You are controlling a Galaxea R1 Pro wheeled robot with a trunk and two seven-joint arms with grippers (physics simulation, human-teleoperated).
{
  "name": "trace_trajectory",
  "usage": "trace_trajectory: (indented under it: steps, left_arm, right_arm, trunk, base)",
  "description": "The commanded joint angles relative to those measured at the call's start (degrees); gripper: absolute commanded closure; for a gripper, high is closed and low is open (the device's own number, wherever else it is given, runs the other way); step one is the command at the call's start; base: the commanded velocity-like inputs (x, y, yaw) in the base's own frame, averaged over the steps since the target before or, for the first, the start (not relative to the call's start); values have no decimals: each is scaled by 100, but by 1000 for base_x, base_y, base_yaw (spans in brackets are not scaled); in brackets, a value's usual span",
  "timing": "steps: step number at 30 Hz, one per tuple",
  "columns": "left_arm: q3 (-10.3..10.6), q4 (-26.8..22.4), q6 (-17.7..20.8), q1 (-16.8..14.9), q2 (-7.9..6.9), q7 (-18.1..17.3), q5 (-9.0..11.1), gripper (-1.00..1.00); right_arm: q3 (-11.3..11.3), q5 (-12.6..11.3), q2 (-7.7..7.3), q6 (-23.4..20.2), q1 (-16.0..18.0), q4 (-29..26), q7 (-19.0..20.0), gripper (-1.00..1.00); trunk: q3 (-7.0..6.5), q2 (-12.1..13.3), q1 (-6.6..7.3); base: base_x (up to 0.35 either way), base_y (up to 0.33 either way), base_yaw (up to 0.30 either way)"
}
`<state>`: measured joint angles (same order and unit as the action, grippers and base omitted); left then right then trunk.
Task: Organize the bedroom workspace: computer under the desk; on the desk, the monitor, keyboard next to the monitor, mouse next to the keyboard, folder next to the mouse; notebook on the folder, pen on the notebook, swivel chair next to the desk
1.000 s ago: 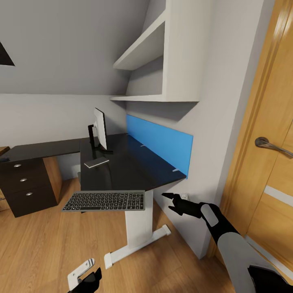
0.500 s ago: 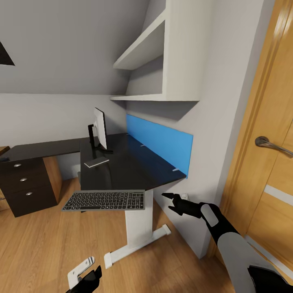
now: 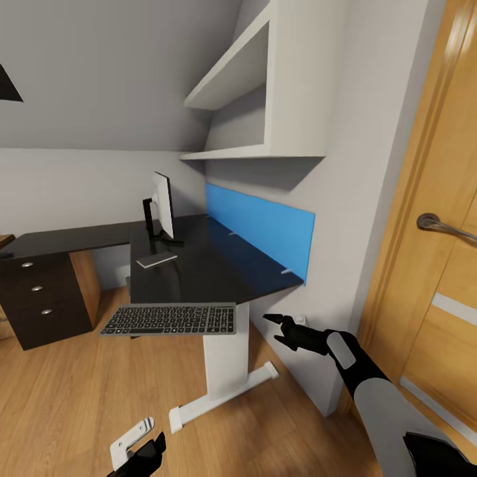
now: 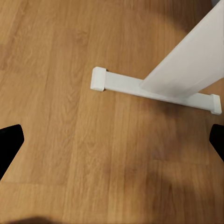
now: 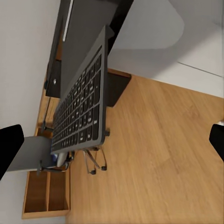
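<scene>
At the near edge of the table point(image 3: 199, 278), the keyboard point(image 3: 169, 320) lies flat, overhanging the floor, with the monitor point(image 3: 162, 207) standing far back. Right fingers point(image 3: 273, 329) hang spread wide and empty just right of the keyboard; left fingers point(image 3: 144, 452), low over the floor, are also apart. Judgement: grip the right end level, then slide it back toward the monitor.

At my two o'clock stands a honey-coloured wooden door point(image 3: 434, 218) with a curved metal lever handle point(image 3: 442, 226). White wall shelves point(image 3: 265, 99) hang at twelve, above a bright-blue back panel point(image 3: 260, 230). Light wood floorboards point(image 3: 79, 391) spread below.
</scene>
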<state>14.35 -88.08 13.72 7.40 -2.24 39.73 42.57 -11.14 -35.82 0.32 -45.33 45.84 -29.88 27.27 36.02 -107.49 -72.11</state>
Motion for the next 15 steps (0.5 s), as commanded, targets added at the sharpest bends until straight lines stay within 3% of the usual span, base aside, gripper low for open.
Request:
trace_trajectory:
  steps: [1, 15]
  left_arm:
    - [8, -11, 17, -2, -5, 35, 23, -100]
    - [15, -7, 23, -2, -5, 35, 23, -100]
  right_arm:
    - [-28, -4, 3, -38, 4, 0, 7, -100]
    - [-28, -4, 3, -38, 4, 0, 7, -100]
  trunk:
    - [23, -44, -22]
    - [275, -606, -330]
  base:
    - [0, 0, 0]
    - [0, 0, 0]
